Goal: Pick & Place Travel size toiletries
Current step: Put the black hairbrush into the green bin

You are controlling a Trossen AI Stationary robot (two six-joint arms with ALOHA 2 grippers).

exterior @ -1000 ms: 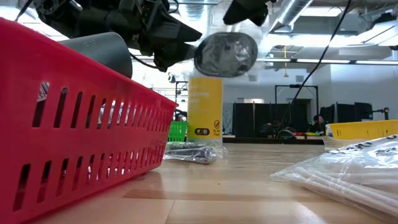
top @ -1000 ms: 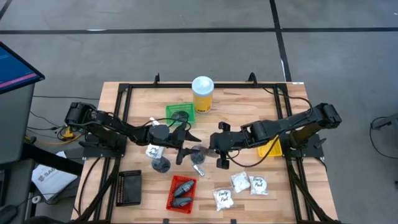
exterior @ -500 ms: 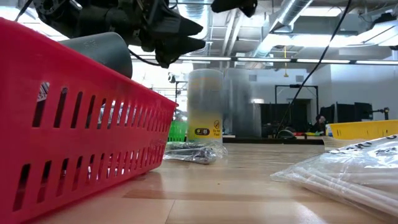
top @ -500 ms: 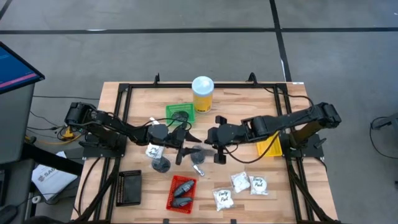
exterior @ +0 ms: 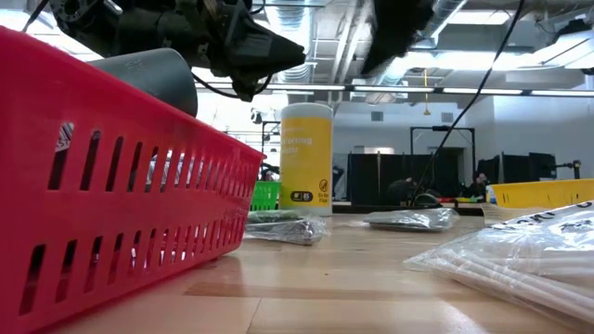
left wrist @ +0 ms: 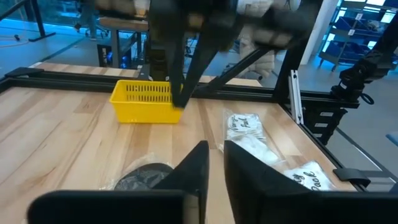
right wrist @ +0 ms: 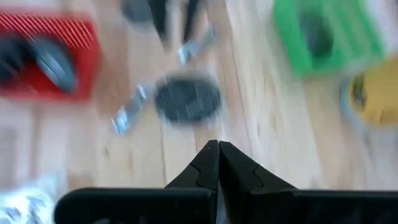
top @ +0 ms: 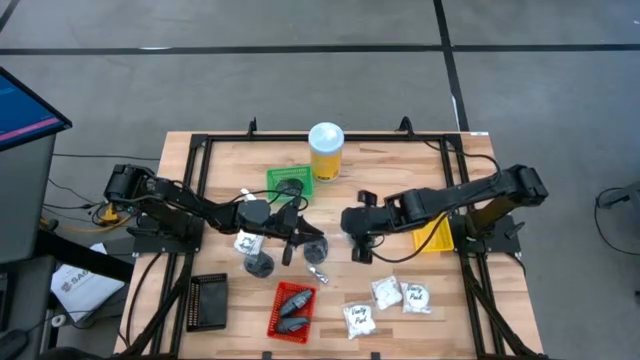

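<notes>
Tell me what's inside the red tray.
The red tray holds two dark bottles lying side by side, seen from above. The low view shows one grey rounded end above the rim. Anything beneath them is covered.

Puck (top: 316, 243) between both claws.

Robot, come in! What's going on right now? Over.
Right gripper jaws shut, empty. Left gripper raised, facing it. Wrapped puck lying on table between them, silvery tube close by.
</notes>
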